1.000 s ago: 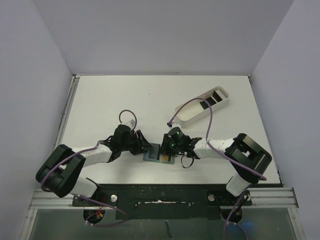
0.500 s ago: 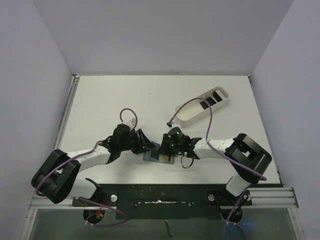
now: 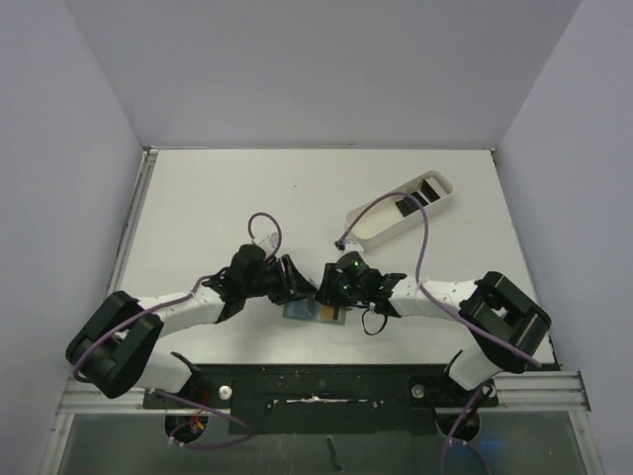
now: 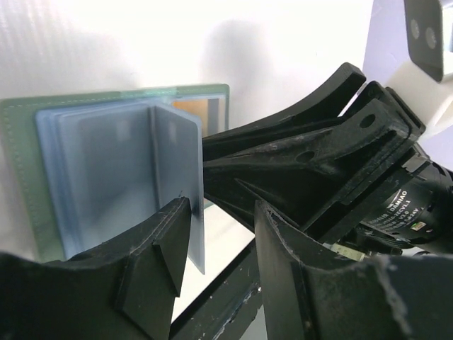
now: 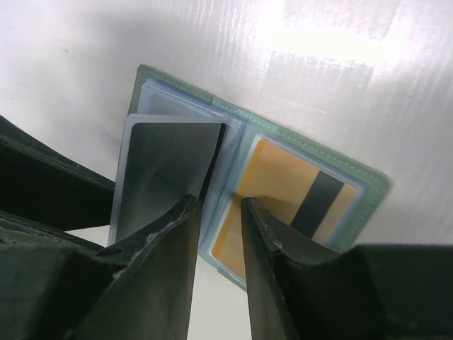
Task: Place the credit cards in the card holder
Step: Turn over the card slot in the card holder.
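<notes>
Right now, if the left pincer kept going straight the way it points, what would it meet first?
Probably the raised bluish leaf of the card holder, whose edge stands between the fingers of the left pincer. The right pincer lies just behind it, though depth is hard to judge.

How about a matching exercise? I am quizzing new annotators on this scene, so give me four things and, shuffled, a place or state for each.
1. grey-green folding card holder
2. yellow card with a black stripe
3. long white oblong tray
4. bluish clear sleeve

A. on the far right of the table, holding black cards
B. standing up from the fold
C. lying open between left gripper and right gripper
D. flat inside a pocket

Pairs: 1-C, 2-D, 3-A, 4-B
</notes>
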You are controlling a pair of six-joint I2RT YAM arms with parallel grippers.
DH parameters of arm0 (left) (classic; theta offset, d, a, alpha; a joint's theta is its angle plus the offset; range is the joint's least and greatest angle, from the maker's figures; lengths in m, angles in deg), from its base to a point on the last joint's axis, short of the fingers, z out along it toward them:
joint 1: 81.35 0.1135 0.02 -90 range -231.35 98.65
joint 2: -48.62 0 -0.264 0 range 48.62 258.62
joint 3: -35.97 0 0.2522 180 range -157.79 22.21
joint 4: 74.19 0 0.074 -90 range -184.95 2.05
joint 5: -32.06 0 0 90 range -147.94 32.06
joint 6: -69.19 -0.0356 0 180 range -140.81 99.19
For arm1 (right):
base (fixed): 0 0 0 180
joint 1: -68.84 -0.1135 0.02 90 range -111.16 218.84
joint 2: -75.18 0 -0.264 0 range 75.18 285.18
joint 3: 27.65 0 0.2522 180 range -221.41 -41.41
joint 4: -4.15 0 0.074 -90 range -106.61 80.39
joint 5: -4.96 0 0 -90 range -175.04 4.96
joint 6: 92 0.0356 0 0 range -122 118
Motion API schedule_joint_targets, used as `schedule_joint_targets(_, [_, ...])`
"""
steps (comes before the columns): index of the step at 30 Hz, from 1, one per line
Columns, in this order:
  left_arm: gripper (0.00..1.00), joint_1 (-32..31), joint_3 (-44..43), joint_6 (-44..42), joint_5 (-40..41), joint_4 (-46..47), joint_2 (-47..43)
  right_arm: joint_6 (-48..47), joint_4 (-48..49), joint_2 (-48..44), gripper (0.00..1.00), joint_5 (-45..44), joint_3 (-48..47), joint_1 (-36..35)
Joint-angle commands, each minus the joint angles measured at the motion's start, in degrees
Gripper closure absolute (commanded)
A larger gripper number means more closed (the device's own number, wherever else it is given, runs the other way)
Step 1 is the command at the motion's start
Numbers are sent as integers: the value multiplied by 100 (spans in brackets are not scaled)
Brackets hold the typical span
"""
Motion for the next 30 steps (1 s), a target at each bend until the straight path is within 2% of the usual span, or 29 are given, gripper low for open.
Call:
schedule_joint_targets(1, [60, -174, -358, 56, -88, 425, 39, -41, -247, -598, 68, -485, 85, -63])
schedule_joint_targets(10, [60, -548, -558, 184, -17, 738, 469, 52, -1578, -2304, 62, -2244, 534, -56])
schedule_joint_targets(15, [60, -619, -650, 188, -40, 728, 411, -555, -2059, -2976, 60, -2871, 150, 121])
schedule_joint_targets(17, [60, -591, -714, -29, 108, 435, 222, -937, -2071, -2952, 59, -2768, -96, 414])
schedule_joint_targets(21, [56, -322, -778, -477, 332, -332, -84, -1866, -1925, -2653, 58, -1905, -603, 1351])
schedule_joint_targets(25, [54, 253, -516, -777, 253, -773, -474, -2755, -2063, -2111, 55, -1934, -1353, 1958])
schedule_joint_targets(30, [52, 780, -257, -1236, 143, -1205, -798, -3775, -2152, -1142, 53, -1540, -2377, 3135])
